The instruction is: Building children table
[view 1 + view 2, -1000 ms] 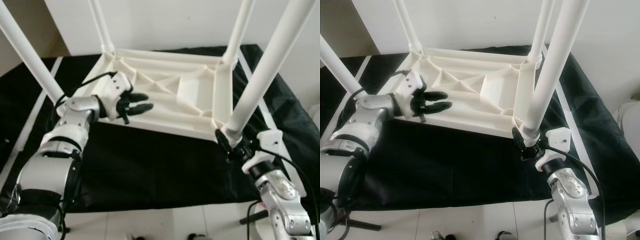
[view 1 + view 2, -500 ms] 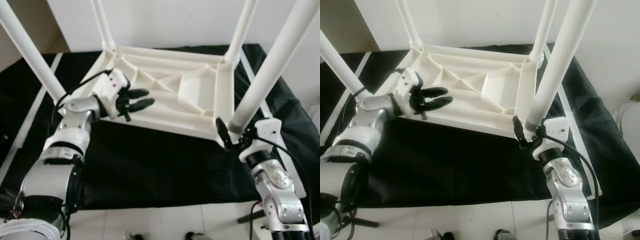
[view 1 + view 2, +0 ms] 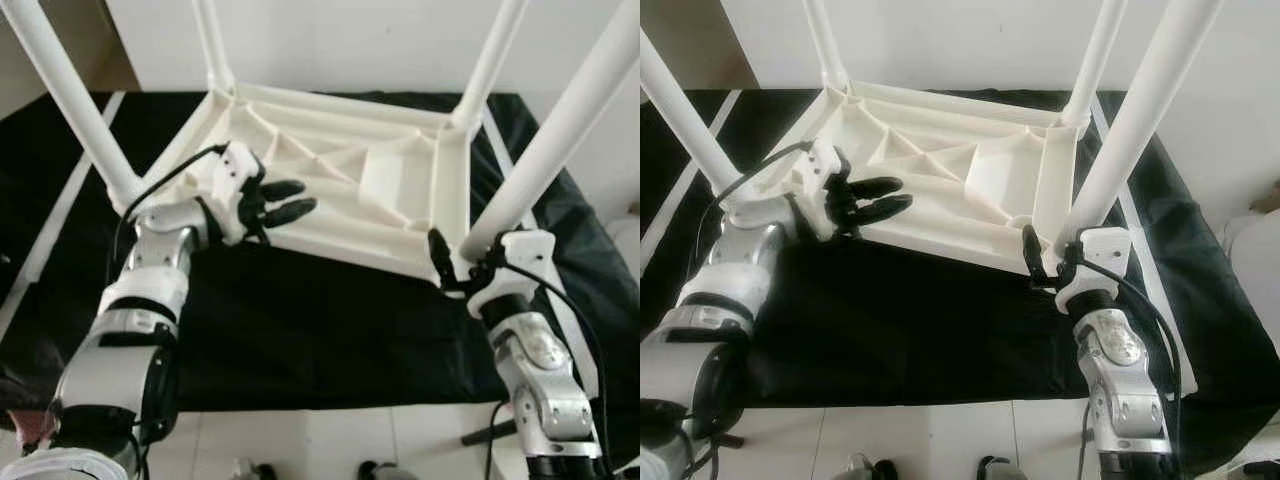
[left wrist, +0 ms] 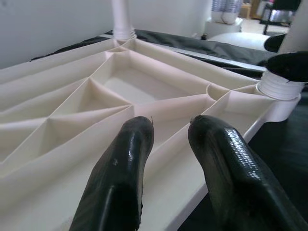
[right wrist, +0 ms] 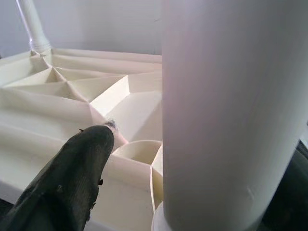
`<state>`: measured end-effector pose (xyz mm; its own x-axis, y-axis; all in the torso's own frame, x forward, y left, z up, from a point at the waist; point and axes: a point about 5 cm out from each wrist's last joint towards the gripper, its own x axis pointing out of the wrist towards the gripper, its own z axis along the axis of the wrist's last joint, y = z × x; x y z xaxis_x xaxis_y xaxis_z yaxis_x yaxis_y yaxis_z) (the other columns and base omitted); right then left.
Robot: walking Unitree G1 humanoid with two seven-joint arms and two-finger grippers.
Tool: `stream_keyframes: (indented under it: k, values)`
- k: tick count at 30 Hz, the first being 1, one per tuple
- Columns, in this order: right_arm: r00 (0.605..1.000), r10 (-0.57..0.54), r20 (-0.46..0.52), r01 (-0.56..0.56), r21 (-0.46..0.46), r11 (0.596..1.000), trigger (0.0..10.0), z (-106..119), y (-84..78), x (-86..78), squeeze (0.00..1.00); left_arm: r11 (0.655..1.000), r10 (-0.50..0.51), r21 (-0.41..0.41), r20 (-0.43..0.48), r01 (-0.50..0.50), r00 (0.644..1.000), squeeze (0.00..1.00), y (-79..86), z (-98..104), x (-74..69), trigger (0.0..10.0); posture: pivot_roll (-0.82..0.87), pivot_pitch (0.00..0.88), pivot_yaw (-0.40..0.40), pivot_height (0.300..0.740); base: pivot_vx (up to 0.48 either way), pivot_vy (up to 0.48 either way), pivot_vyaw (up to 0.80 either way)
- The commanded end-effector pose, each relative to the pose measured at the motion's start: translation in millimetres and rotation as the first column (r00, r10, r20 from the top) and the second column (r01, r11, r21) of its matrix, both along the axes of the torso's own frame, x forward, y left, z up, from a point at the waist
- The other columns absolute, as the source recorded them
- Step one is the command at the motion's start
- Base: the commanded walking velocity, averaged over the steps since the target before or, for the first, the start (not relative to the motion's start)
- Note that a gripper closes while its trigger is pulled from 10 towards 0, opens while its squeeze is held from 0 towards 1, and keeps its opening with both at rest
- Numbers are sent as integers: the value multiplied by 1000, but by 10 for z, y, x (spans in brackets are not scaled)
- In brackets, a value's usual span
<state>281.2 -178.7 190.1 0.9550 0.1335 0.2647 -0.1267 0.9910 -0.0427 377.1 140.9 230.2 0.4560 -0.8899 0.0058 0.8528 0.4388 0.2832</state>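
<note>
Black cloth carries the upturned table (image 3: 350,190), legs up for fitting. Right claw (image 3: 1050,262) grips the near right leg (image 3: 545,160); left claw (image 3: 285,200), parted and empty, hovers over its frame.

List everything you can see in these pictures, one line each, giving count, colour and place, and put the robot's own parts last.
Table top: one, white, ribbed underside up, lying on the black cloth.
Table legs: four, white, standing upright from the table top's corners.
Black cloth: one, black, spread under the table top.
Floor: white tiles, at the near edge of the black cloth.
Wall: white, behind the table top.
Left pincer: one, black fingers slightly apart, over the near-left part of the table top.
Right pincer: one, black fingers, at the base of the near-right leg.
Arms: two, silver, at the left and right.
</note>
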Motion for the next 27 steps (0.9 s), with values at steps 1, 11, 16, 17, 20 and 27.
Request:
stream_keyframes:
  k: [1, 11, 16, 17, 20, 27]
  values:
    - [1000, 2, -9, -2, -2, 1000, 10000, -9, 36, 10, 0, 867, 486, -133, 8, -481, 874, 0, 191, 30, 168, 10000, -161, 145, -18, 740, 0, 0, 0]
    - [1000, -14, -18, 14, 13, 1000, 10000, -29, 102, 32, 0, 846, 514, -153, -23, -511, 857, 0, 136, 17, 131, 10000, -144, 136, -5, 740, 0, 0, 0]
    - [1000, -18, -20, 18, 18, 1000, 10000, -42, 108, 35, 0, 845, 517, -146, -28, -515, 856, 0, 104, 7, 124, 10000, -142, 134, -1, 740, 0, 0, 0]
    - [1000, -20, -20, 20, 20, 1000, 10000, -47, 111, 38, 0, 844, 517, -145, -34, -516, 856, 0, 84, 11, 122, 10000, -141, 130, 6, 740, 0, 0, 0]
    - [999, -27, -19, 27, 26, 999, 10000, -51, 118, 42, 0, 845, 516, -137, -42, -517, 856, 0, 60, 20, 125, 10000, -140, 128, 11, 740, 0, 0, 0]
    - [999, -36, -18, 37, 33, 999, 10000, -57, 121, 41, 0, 823, 565, -62, -6, -564, 825, 0, 66, -39, 140, 10000, -145, 121, 15, 740, 0, 0, 0]
